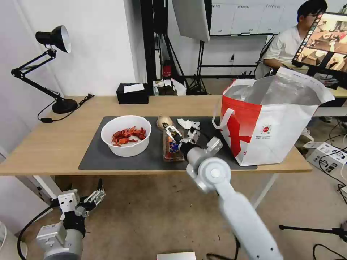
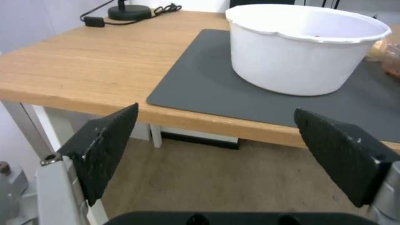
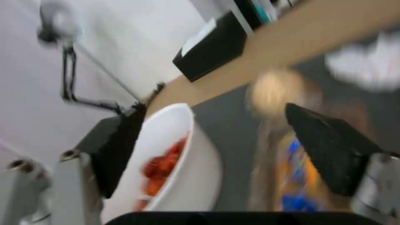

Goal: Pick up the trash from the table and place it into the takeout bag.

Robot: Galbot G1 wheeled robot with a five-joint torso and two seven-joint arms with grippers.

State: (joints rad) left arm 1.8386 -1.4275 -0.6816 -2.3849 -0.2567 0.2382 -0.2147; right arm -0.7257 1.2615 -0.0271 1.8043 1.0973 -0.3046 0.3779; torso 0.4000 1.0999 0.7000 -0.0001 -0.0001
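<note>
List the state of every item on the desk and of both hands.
White round bowl: upright, holding red shells.
Clear plastic clamshell tray: lying flat on the mat.
Crumpled white tissue: loose on the mat.
White-and-red takeout bag: upright, open.
Right hand: open, over the tray.
Left hand: open, in front of the desk.

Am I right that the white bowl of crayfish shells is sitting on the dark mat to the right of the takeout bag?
Not quite: in the head view the white bowl does sit on the dark mat, but to the left of the takeout bag.
</note>
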